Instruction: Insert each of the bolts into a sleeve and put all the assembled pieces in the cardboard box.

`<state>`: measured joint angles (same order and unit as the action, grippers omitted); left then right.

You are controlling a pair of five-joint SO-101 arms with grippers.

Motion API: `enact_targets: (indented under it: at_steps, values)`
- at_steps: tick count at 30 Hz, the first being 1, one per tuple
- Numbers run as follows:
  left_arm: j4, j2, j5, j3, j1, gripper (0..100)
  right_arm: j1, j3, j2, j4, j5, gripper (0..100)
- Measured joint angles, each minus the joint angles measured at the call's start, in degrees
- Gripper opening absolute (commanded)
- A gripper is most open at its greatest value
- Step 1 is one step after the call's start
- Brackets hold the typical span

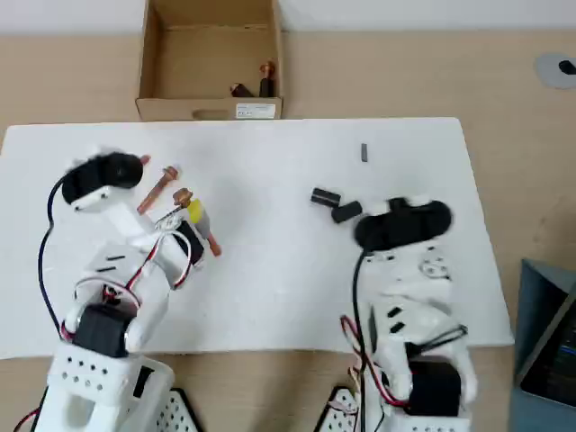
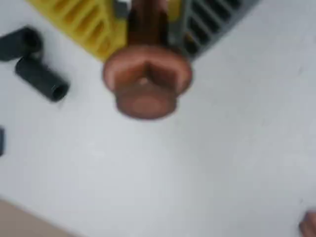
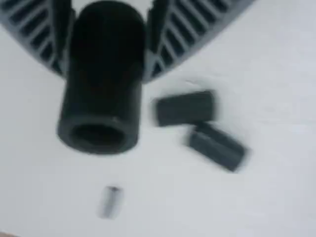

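My left gripper [image 1: 191, 216] [image 2: 148, 29], with one yellow and one grey finger, is shut on a copper bolt [image 1: 200, 225] [image 2: 147, 81] over the left part of the white mat [image 1: 270, 288]. The bolt's head points past the fingertips. A second copper bolt [image 1: 157, 191] lies loose beside it. My right gripper [image 1: 380, 211] [image 3: 107, 47] is shut on a black sleeve [image 3: 101, 108], held just above the mat. Two more black sleeves [image 1: 326, 196] [image 1: 346, 212] [image 3: 185, 107] [image 3: 217, 147] lie close to it. The cardboard box [image 1: 209, 110] stands beyond the mat's far edge.
Inside the box, two assembled pieces [image 1: 256, 85] rest near its front right corner. A small grey pin [image 1: 364, 153] [image 3: 109, 201] lies on the mat beyond the sleeves. A dark blue-grey object [image 1: 544, 333] stands off the mat at the right edge.
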<state>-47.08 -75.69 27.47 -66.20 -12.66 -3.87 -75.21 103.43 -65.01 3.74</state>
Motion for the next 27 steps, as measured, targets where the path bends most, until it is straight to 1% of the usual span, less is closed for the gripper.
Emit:
enact_targets:
  at_steps: [3,8,11,17,20,24,27]
  values:
    - [4.9,-3.8,-0.4,-5.0,-0.4,0,-4.8,-4.0,0.0,2.7,-0.4,0.9]
    - [15.0,-10.0,-4.3,-13.9,-0.4,0,-10.2,-8.4,0.0,8.4,-0.4,0.9]
    - [19.1,-14.5,-6.3,-18.5,-0.4,0,-13.2,-10.1,0.0,10.9,-0.4,0.9]
    - [20.3,-24.5,-6.2,-22.4,-1.9,0,-20.5,-13.4,0.0,12.9,-0.4,0.9]
    - [20.6,-27.8,-4.4,-22.3,-2.4,0,-23.4,-14.8,0.0,12.9,-0.4,0.9]
    - [20.7,-27.9,-0.3,-21.5,-2.4,0,-26.4,-15.9,0.0,13.1,-0.4,0.9]
    - [20.7,-27.9,3.0,-18.9,-2.4,0,-28.0,-17.0,0.0,15.5,-0.4,0.9]
